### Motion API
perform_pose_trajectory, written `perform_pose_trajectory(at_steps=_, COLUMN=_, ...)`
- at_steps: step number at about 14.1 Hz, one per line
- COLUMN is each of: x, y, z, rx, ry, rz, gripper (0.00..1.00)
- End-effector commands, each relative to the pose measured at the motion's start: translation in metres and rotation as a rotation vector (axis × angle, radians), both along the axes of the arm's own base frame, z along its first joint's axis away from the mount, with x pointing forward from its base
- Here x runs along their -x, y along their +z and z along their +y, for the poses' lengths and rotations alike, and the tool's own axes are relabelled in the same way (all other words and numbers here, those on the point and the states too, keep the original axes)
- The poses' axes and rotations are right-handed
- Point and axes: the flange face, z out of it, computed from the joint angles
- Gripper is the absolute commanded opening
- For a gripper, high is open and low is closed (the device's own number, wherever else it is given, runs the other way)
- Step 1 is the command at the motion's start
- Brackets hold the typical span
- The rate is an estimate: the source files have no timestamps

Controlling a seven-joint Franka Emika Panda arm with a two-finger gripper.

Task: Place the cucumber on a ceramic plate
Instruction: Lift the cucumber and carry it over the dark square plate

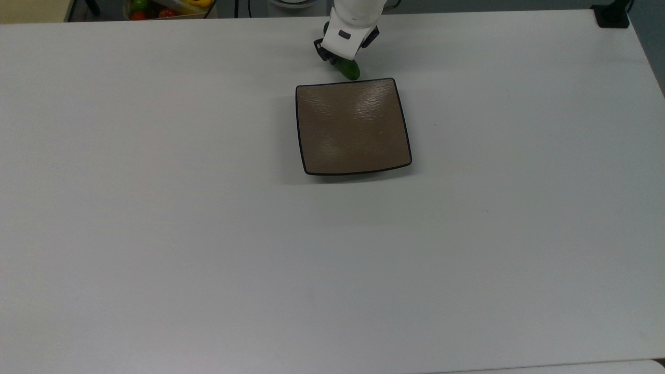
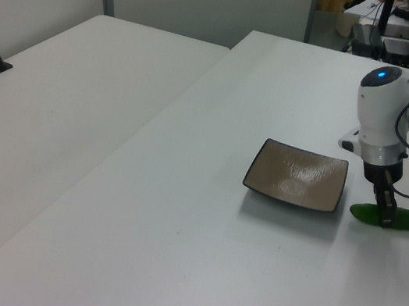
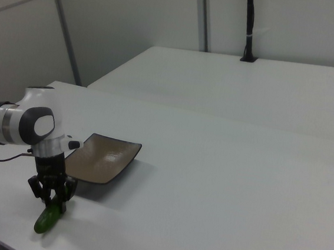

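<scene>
White desk point(image 1: 156, 208), broad and matte, with a second pale desk point(image 2: 64, 96) alongside. Item one: ceramic plate point(image 1: 352, 127), square, glossy brown, black-rimmed, flat on the desk with nothing on it. Item two: cucumber point(image 2: 403, 219), dark green, lying on the desk just beyond the plate's far edge in the top view, off the plate. Item three: my jaws point(image 3: 49, 198), lowered over the cucumber, one finger on either side, pinching its middle.
</scene>
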Motion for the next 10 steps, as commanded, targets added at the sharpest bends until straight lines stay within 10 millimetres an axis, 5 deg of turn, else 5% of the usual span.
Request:
perform_pose_trajectory(at_steps=1, x=-0.002, y=0.037, z=0.002, rx=-0.024, ry=-0.024, rz=-0.057, gripper=0.23)
perform_pose_trajectory(at_steps=5, x=-0.019, y=0.089, z=0.001, rx=-0.029, ry=-0.062, rz=-0.082, gripper=0.23)
perform_pose_trajectory(at_steps=10, x=-0.063, y=0.119, z=-0.006, rx=-0.072, ry=-0.120, rz=-0.172, gripper=0.24)
